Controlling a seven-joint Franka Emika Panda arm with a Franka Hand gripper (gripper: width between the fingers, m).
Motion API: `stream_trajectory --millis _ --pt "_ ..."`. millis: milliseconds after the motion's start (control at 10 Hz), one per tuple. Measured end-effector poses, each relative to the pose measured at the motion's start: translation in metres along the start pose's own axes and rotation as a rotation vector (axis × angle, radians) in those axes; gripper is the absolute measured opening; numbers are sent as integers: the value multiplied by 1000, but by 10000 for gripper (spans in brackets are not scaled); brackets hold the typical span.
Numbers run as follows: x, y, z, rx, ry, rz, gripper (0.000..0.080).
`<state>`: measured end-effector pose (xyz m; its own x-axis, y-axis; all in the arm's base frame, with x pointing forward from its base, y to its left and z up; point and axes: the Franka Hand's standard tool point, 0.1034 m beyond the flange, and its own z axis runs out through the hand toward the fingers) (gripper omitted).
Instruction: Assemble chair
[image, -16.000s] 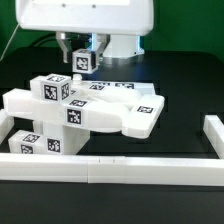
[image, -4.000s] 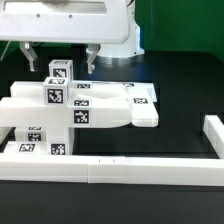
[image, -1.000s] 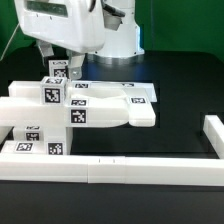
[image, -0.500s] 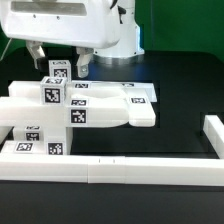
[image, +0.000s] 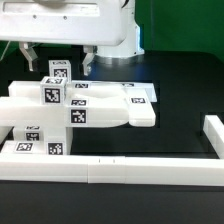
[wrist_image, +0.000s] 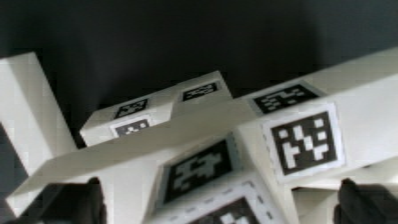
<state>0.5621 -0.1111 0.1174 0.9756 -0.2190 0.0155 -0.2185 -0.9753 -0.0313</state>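
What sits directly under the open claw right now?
The claw hangs open above the chair parts, its fingers either side of a tagged upright block. That block's base and whatever it joins are covered by the blocks in front.

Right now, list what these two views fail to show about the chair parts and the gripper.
- Exterior view: the gripper shows only its fingertips; the white robot housing hides the rest.
- Exterior view: the chair parts' lower left portion sits behind the border rail.
- Wrist view: the parts are cropped by every edge but the top; dark fingers blurred.
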Motion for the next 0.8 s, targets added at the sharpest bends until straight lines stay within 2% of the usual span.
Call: stream_trajectory --millis 500,600,700,800 --pt "-1 2 1 -11 -5 -243 649" --pt "-1 2 1 -11 -5 -240 513" --pt "-1 2 1 -11 -5 -225 513" --pt "-1 2 1 -11 -4 -212 373"
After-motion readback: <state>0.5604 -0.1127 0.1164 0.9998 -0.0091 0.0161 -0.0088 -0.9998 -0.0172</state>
